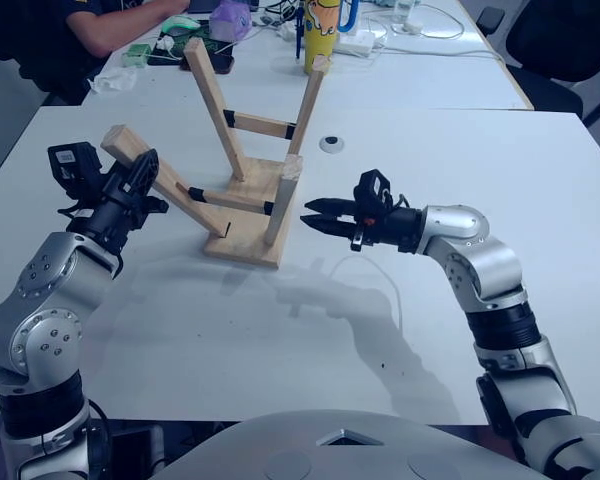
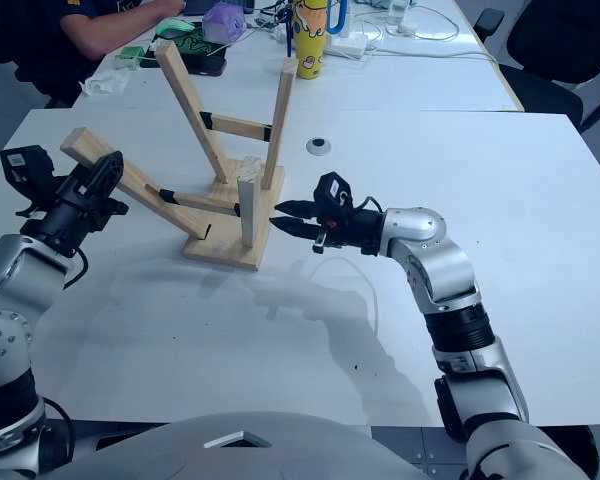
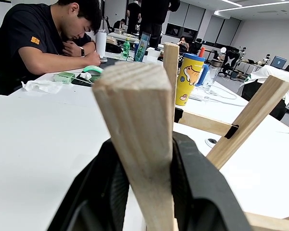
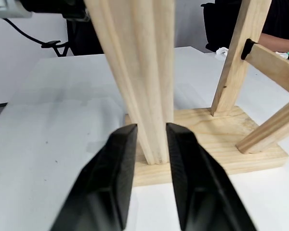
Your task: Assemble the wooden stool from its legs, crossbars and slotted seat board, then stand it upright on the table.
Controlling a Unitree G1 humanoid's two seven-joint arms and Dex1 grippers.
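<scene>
We note the stool (image 1: 250,190) upside down near the middle of the white table (image 1: 430,150). Its seat board (image 1: 245,240) lies flat on the surface and four legs point upward.

The two rear legs (image 1: 218,105) splay apart as they rise and are joined by an upper crossbar (image 1: 263,125). A lower crossbar (image 1: 235,200) runs from the outer leg (image 1: 170,185) to the short front leg (image 1: 283,200).

The outer leg tilts strongly away from the board toward the robot's left.

Left gripper (image 1: 140,178): pinching the free end of the outer leg, one pad on each side (the left wrist view shows the wood pressed between both pads).

Right gripper (image 1: 318,213): held level, pointing at the front leg from the robot's right. Its fingers (image 4: 111,168) are spread a little, roughly to the leg's width. The tips sit just beside the wood; we cannot tell whether they touch it.

Also on the table: a small round disc (image 1: 331,144) behind the stool. A yellow cup (image 1: 321,30) stands on the adjoining table behind.
</scene>
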